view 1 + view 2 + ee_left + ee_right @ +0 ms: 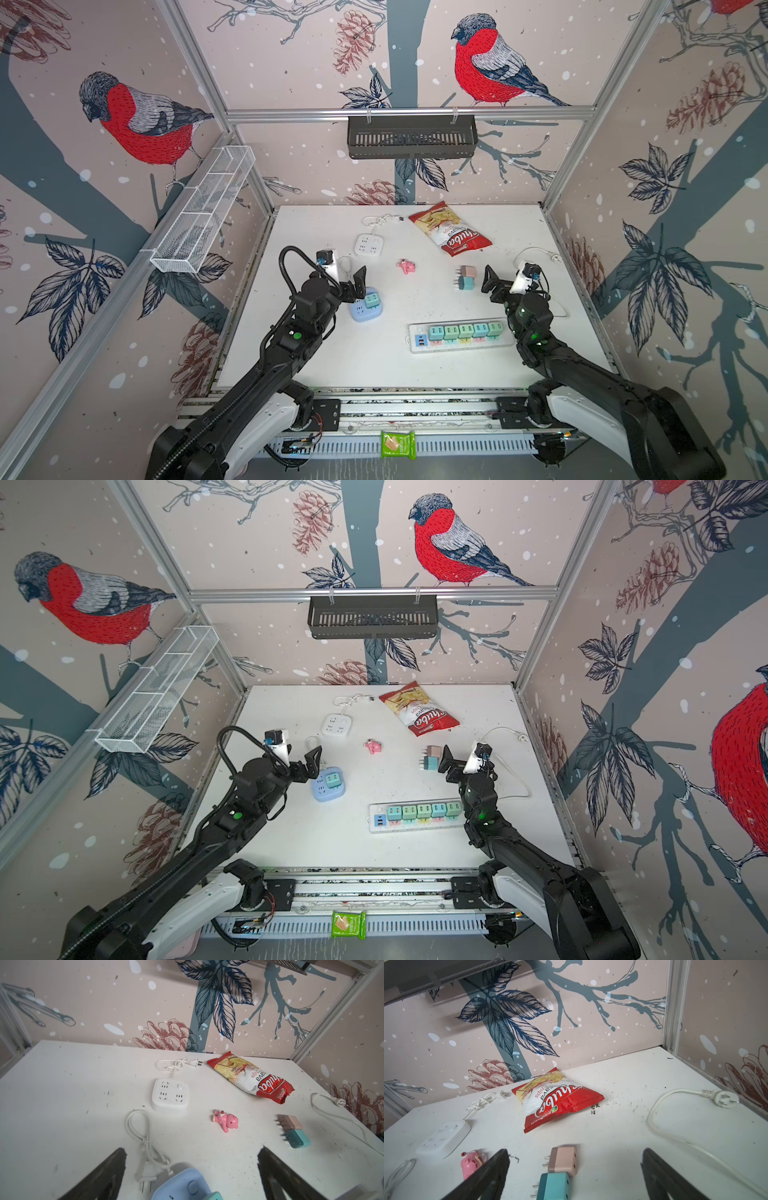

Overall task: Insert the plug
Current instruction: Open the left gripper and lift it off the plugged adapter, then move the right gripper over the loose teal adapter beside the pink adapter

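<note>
A green plug (372,300) sits in the top of a pale blue socket cube (361,311) on the left of the table; both also show in the left wrist view, the plug (214,1195) on the cube (182,1184). My left gripper (353,286) hangs open just above and behind them, holding nothing (192,1150). A pink plug (564,1160) and a teal plug (554,1186) lie side by side on the table, prongs sideways. My right gripper (492,286) is open just right of them, the two plugs not between its spread fingers (576,1151).
A white power strip (415,332) with several green plugs lies at the front right. A white square socket (368,244), a chips bag (449,228), a pink toy (406,267) and a loose white cord (552,258) lie further back.
</note>
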You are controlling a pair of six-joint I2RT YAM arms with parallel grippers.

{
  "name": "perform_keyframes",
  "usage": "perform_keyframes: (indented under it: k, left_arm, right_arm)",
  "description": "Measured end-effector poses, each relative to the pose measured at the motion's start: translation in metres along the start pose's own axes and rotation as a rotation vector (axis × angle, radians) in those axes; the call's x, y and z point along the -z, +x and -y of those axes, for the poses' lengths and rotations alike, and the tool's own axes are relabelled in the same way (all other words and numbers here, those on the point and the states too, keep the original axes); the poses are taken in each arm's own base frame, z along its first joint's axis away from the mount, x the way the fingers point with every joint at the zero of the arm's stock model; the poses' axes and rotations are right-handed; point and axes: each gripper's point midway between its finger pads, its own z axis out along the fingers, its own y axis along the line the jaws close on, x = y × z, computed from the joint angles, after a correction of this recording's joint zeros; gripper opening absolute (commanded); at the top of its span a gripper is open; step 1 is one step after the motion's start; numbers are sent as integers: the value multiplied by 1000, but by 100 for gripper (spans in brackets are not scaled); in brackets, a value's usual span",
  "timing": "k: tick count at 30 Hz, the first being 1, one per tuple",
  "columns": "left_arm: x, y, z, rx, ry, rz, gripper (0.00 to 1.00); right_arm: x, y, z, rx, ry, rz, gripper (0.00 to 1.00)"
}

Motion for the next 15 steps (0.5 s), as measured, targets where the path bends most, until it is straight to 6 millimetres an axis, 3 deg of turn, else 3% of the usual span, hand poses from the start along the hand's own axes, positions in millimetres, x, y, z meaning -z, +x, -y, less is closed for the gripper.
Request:
perform_keyframes:
  k: [5, 8, 11, 15]
  left_arm:
    - [20, -6, -30, 153, -102, 173, 98]
    - [29, 5, -52, 214, -183, 224, 98]
    - [34, 12, -69, 255, -257, 259, 98]
    - [39, 7, -79, 318, -310, 304, 98]
  right_arm:
    - [-21, -2, -12, -43, 3, -99, 100]
    - [-41, 2, -24, -47, -5, -193, 100]
    - [-60, 23, -28, -34, 25, -314, 100]
    - [-66, 74, -21, 5, 57, -497, 99]
